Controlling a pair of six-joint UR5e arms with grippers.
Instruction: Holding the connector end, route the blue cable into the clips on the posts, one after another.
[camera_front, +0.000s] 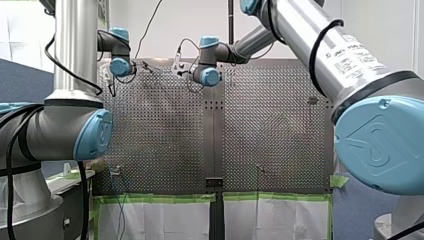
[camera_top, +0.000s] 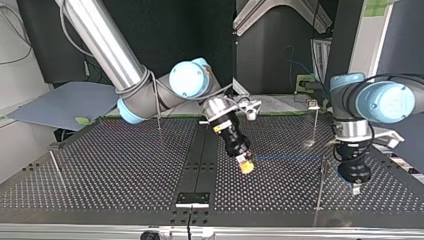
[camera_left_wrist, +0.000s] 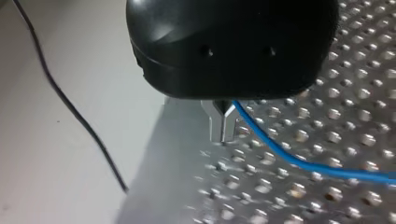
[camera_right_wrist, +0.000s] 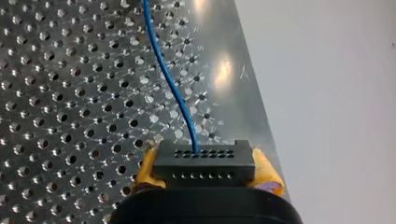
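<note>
Going by the top view, nearest us is a thin post (camera_top: 319, 192) by the table's (camera_top: 100, 190) near edge, toward its right corner. Just beside it our left gripper (camera_top: 355, 190), black, points down close over the perforated surface. Its wrist view shows the metal fingers (camera_left_wrist: 223, 123) pressed together with the blue cable (camera_left_wrist: 289, 161) coming out at their root, so we read it as clenched on the cable. From there the cable runs off low over the holes.

Further in, by the table's middle seam, our right gripper (camera_top: 245, 167) leans down at a tilt. Its yellow pads (camera_right_wrist: 266, 170) are clamped on either side of the black connector (camera_right_wrist: 204, 165). The cable leaves a hole in the connector's face and runs off over the table.

Between the two grippers the cable shows as a faint blue line above the surface, reaching the head of the near post. We cannot tell whether it sits in a clip there.

Toward the far edge a second post (camera_top: 315, 127) stands with a clip (camera_top: 313, 104) on top, right by the cable.
</note>
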